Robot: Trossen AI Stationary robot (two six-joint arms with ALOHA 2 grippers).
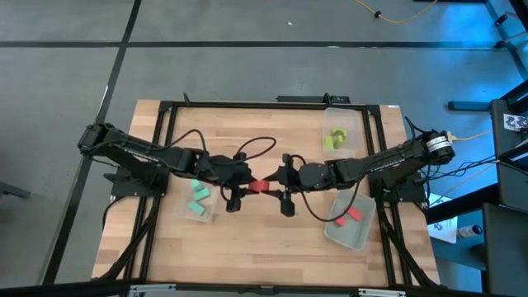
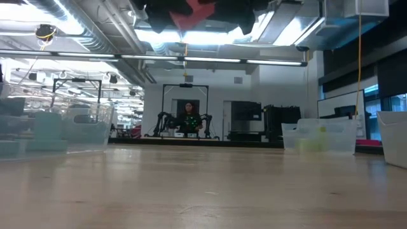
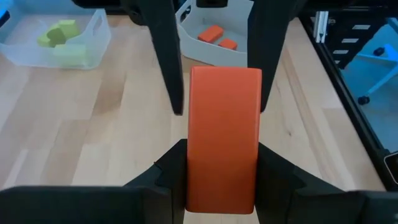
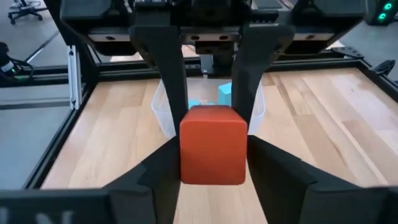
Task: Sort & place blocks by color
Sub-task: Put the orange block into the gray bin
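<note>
A red-pink block (image 1: 258, 186) hangs in the air above the table's middle, between my two grippers, which face each other. My left gripper (image 3: 224, 180) is shut on its near end. My right gripper (image 4: 213, 177) is open, its fingers (image 3: 173, 68) standing on either side of the block's other end, and a thin gap shows beside one finger. In the low view the block (image 2: 198, 14) shows at the top edge. Teal-green blocks (image 1: 198, 200) lie in the left tub, lime blocks (image 1: 334, 137) in the far right tub and red blocks (image 1: 352, 215) in the near right tub. My left gripper pinches the red block between its two fingers (image 3: 166, 171) at the end nearest it (image 3: 221, 186). It comes in slanting down from the table's left, fingers lying along the block. The block is lifted clear and held, its free end pointing at my right gripper.
Three clear tubs stand on the wooden table: one left of centre (image 1: 196, 206), one at the far right (image 1: 338, 124) and one at the near right (image 1: 346, 229). A black frame (image 1: 247, 104) runs round the tabletop. A person (image 2: 189, 117) stands far behind the table.
</note>
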